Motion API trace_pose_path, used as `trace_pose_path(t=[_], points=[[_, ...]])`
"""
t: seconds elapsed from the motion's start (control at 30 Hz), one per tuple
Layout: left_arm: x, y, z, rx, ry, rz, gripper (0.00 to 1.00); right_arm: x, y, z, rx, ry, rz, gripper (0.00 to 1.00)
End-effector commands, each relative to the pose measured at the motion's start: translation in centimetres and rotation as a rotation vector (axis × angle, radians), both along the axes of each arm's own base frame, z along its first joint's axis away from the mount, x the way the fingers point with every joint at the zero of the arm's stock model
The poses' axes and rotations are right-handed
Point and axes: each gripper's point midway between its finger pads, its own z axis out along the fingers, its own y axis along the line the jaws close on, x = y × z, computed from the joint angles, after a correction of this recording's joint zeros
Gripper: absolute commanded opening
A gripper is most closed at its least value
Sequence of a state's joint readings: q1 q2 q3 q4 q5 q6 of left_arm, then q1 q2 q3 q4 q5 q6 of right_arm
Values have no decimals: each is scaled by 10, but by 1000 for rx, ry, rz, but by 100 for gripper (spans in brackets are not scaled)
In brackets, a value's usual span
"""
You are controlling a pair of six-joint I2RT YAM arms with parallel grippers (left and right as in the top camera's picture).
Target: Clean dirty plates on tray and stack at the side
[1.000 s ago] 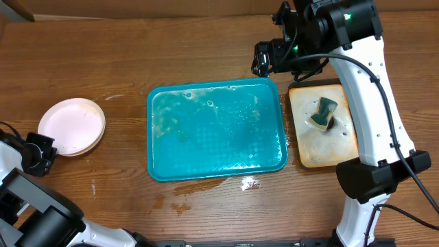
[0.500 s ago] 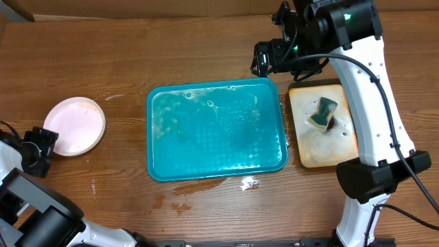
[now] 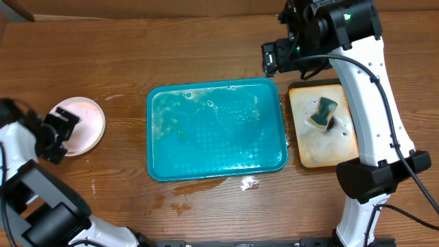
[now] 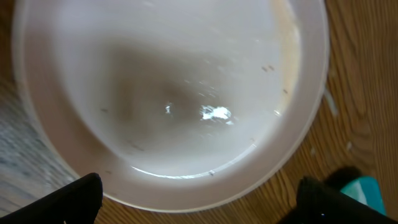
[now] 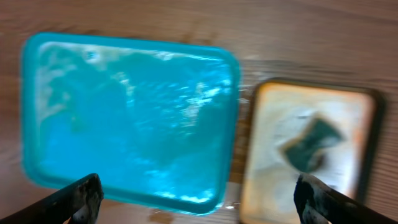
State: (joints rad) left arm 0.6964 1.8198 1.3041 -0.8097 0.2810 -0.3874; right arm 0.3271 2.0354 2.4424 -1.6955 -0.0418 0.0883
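A pile of pale plates [image 3: 88, 122] lies left of tray [image 3: 216, 134].

Left flank: the plates [image 3: 88, 122] sit in one pile on the table [image 3: 123, 55]. The left gripper [image 3: 60, 132] hangs right over them, jaws wide, so the way down from above is blocked.
Gap to tray: a strip of bare wood runs between the pile and the tray [image 3: 149, 137].
Tray: raised rim all round, wet base open from above.
Back: a broad band of wood. The right gripper [image 3: 271, 58] hovers over the tray's far right corner, jaws apart.
Right flank: the tan tray [image 3: 305, 147] lies just beside, with only a thin slot between. A sponge [image 3: 324, 112] stands in its back half.
Overhead: the right arm [image 3: 370, 103] crosses above the tan tray's right edge.
Front: wet patches [image 3: 248, 183] on the wood.
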Motion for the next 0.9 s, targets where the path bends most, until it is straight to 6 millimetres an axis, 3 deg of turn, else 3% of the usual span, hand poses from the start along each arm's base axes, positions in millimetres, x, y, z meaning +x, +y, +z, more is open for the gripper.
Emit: trace_pose_path(t=[0.0, 0.27, 0.43, 0.63, 0.87], points=[[18, -14, 17, 95, 21, -114, 100, 2, -27, 26, -105, -114, -50, 100], [53, -80, 64, 202, 22, -317, 100, -14, -36, 61, -86, -200, -65, 100], [61, -127, 89, 209, -1, -436, 100, -32, -43, 90, -61, -273, -72, 100], [57, -182, 100, 205, -4, -572, 99, -45, -58, 120, -83, -377, -110, 100], [54, -242, 103, 238, -11, -732, 100, -46, -60, 122, -83, -385, -112, 100]])
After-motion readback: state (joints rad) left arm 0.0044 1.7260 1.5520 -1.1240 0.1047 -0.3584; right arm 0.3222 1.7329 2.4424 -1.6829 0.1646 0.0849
